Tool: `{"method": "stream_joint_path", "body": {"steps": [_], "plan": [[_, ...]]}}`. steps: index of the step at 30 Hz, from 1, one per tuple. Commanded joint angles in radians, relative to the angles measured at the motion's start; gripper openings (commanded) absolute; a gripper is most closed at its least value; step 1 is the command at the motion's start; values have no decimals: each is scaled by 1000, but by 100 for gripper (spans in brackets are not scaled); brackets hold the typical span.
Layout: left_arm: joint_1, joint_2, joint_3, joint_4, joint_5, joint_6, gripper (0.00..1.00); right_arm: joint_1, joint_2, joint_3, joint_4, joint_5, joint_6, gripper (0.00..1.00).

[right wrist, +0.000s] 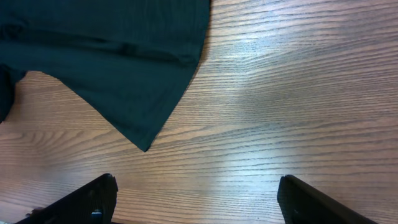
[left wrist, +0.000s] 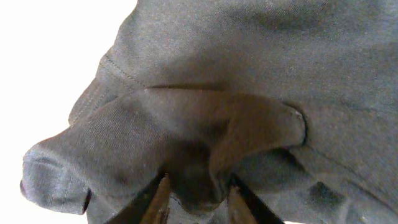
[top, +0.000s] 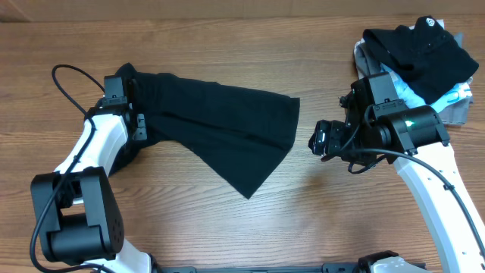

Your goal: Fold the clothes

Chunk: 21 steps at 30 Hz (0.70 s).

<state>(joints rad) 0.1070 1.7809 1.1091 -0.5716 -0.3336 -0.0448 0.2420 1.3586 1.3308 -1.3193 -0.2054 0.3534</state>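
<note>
The black T-shirt [top: 220, 125] lies stretched across the left-centre of the wooden tabletop [top: 326, 220], its hem corner pointing toward the near edge. The left claw [left wrist: 198, 191] is clenched on a bunched fold at the shirt's left end. The right claw [right wrist: 198, 202] hangs released over bare wood beside the shirt, near a heap of other garments [top: 424, 53].

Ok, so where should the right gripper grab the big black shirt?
Probably the loose pointed corner of the black shirt, coming in from the right over the bare table. That corner lies flat with wood on both sides, so the open right gripper can slide around it, while the left gripper holds the bunched far end.
</note>
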Motion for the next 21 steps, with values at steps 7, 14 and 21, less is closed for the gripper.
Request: {"method": "stream_joint_path", "body": {"steps": [7, 14, 21], "plan": [[5, 23, 3, -21, -13, -43, 4, -1, -3, -2, 6, 1, -10, 87], [4, -10, 174, -279, 46, -117, 4, -1, -3, -2, 5, -9, -10, 87], [3, -21, 361, -483, 73, -119, 4, -1, -3, -2, 4, -26, -17, 86]]}}
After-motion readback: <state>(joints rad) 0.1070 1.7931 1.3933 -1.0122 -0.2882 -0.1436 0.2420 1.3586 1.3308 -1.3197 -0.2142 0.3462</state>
